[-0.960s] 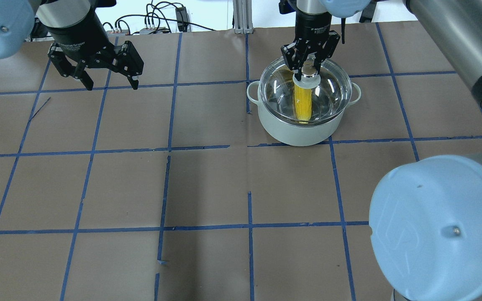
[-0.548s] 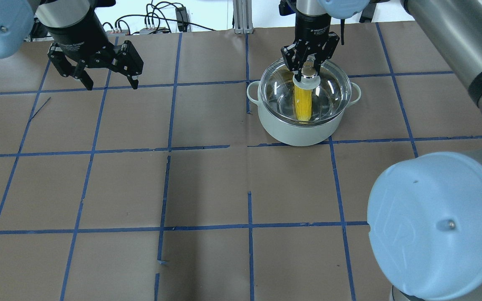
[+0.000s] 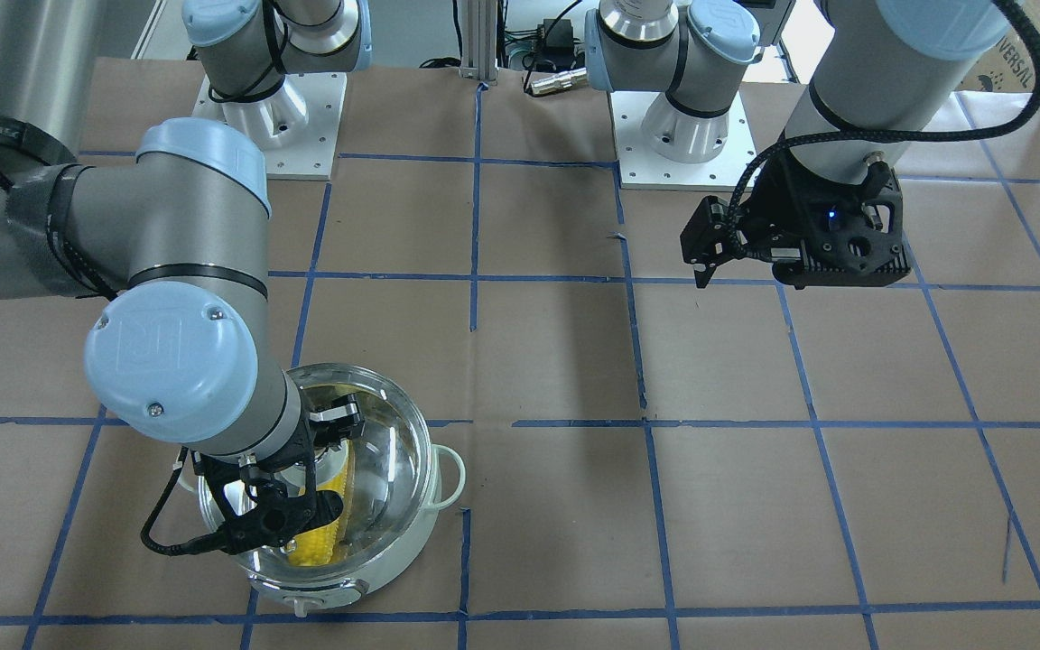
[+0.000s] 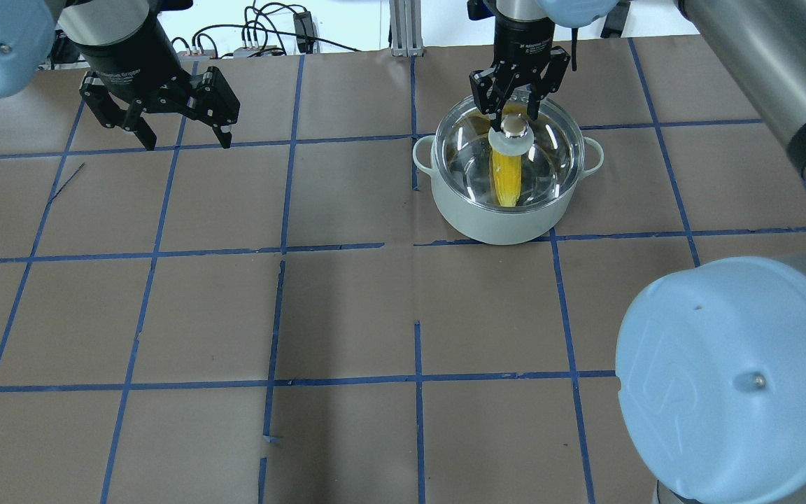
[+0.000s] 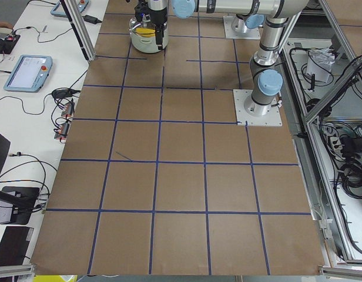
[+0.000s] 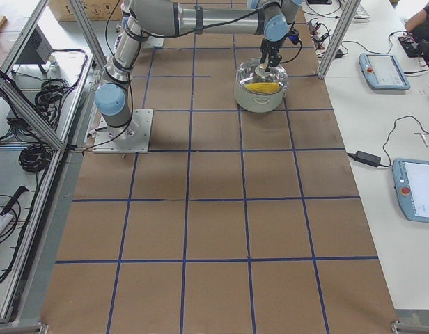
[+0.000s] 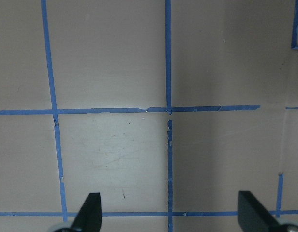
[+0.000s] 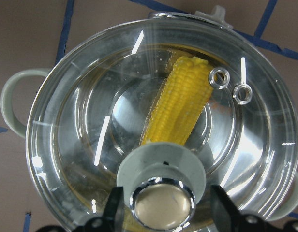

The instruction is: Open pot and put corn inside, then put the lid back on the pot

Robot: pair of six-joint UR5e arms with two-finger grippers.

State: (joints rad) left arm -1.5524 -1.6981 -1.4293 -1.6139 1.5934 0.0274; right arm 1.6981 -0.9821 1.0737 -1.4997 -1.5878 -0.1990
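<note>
pot (image 4: 508,217) stands on the table (image 4: 347,315), right half, far side. lid (image 4: 550,150) sits on its rim and looks concentric in the right wrist view. corn (image 4: 506,178) lies inside the bowl under the glass, lengthwise front to back.

right gripper (image 4: 513,112) hangs directly over the knob (image 4: 513,127). jaws spread, one finger on each side of the knob, with a gap visible on both sides in the wrist view; nothing pinched. left gripper (image 4: 187,143) hovers over bare table well apart from the pot, jaws spread, empty.

judgement: task looks essentially done; only the right arm's retreat remains.

risks:
- fingertips sit low beside the knob. a sideways move before a lift would let a finger catch the knob or its pale collar and drag or tip the lid off its seat.
- a skewed lift could do the same on one side only and leave the lid cocked on the rim.
- glass lid on a smooth rim: a small nudge may slide it.
- cannot tell whether the corn's upper end touches the glass; if it does, the lid may rock.
</note>
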